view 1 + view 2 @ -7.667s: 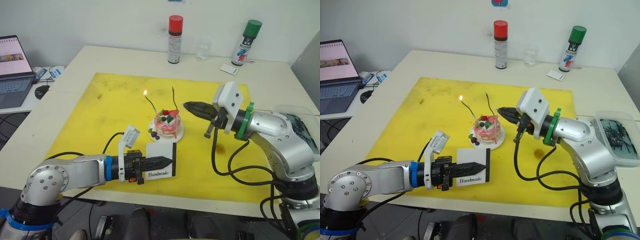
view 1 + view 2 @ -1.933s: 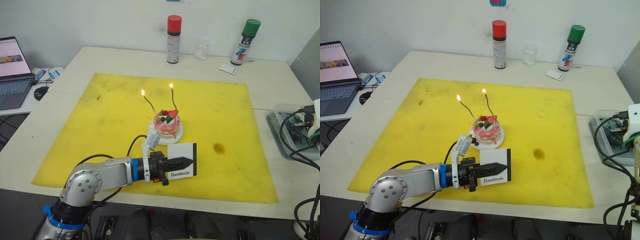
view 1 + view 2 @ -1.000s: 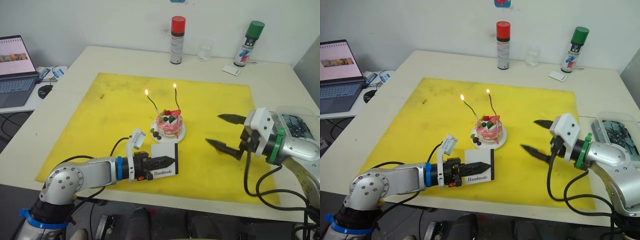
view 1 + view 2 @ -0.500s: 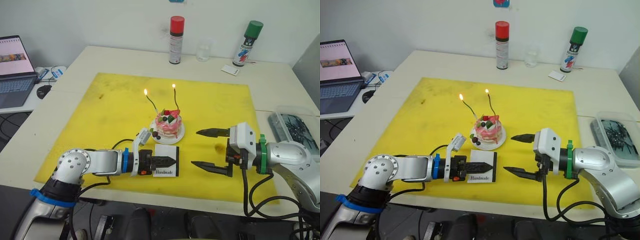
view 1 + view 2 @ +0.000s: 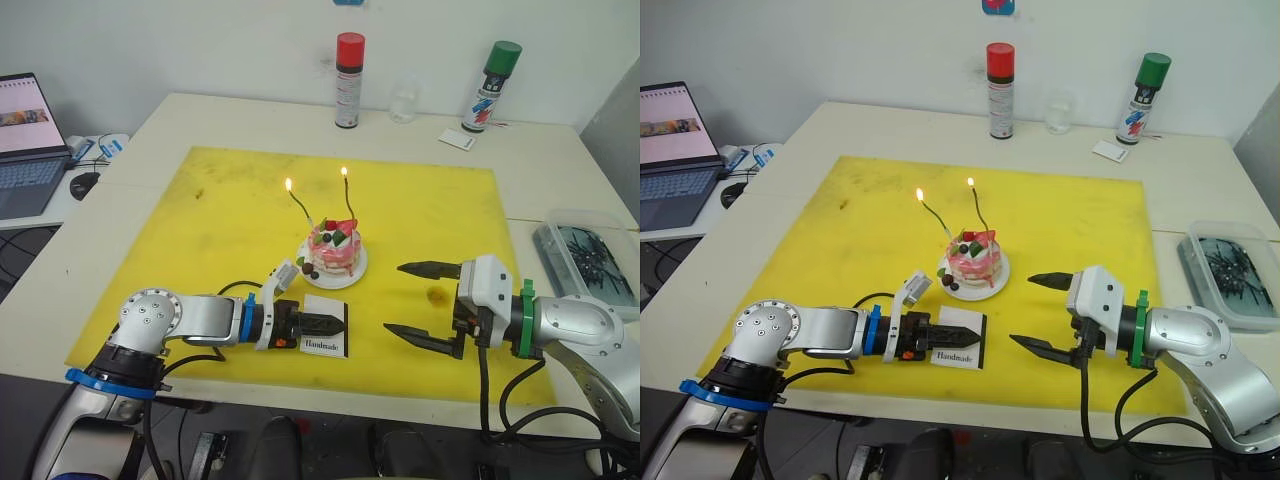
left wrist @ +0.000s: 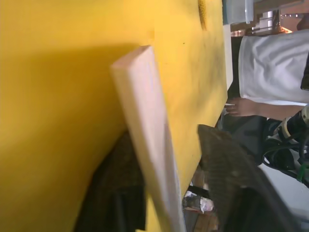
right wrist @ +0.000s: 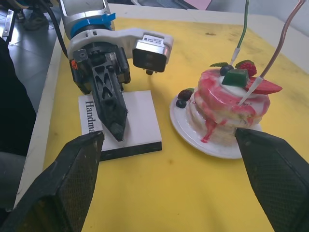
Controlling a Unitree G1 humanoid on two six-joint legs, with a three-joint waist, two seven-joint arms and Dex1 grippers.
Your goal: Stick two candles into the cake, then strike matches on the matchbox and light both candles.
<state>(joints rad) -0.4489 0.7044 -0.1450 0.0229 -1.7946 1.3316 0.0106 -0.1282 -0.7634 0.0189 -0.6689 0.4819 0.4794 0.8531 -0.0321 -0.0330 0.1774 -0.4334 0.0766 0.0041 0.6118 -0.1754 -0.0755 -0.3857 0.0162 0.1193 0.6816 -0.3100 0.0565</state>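
Observation:
The cake sits on its white plate mid-mat, with both candles stuck in it and burning. The right wrist view shows one green candle and one pink candle. The matchbox lies on the yellow mat in front of the cake. My left gripper is open around it: one finger rests against the matchbox, the other stands apart. My right gripper hangs wide open and empty, right of the matchbox.
At the table's far edge stand a red-capped can, a green-capped can, a small glass and a white card. A clear tray with dark thin sticks sits right. A laptop is far left.
My left gripper's jaws have parted from the matchbox, which now lies lower on the mat. The right gripper has moved lower and opened wide. Both flames now burn.

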